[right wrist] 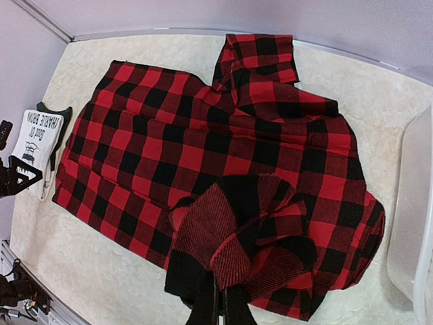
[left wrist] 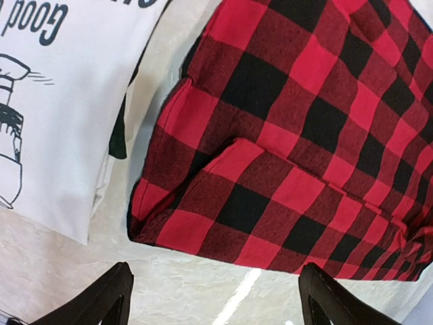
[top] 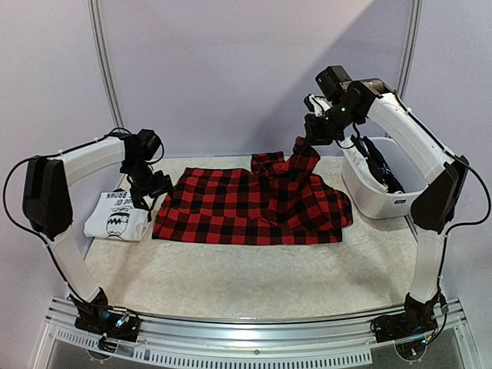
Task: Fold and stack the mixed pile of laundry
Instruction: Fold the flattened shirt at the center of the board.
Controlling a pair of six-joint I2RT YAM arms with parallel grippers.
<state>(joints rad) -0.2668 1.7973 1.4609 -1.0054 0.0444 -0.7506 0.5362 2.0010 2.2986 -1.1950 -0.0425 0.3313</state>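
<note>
A pale table [top: 231, 284] is carrying the laundry. A red-black plaid garment [top: 246, 204] is lying spread flat, apparently laid out for folding, beneath the right end effector [top: 307, 144], which is clamping its far right corner and lifting it, likely to carry that edge over. A white tub [top: 377, 201] holding dark clothes [top: 380, 165] is sitting just right of that end effector. A folded white T-shirt [top: 115, 215] is resting left of the left end effector [left wrist: 213, 294], hovering wide open and empty over the plaid's left edge. The left wrist view is showing that empty gap; the right wrist view is showing fingers [right wrist: 203, 308] biting bunched cloth.
</note>
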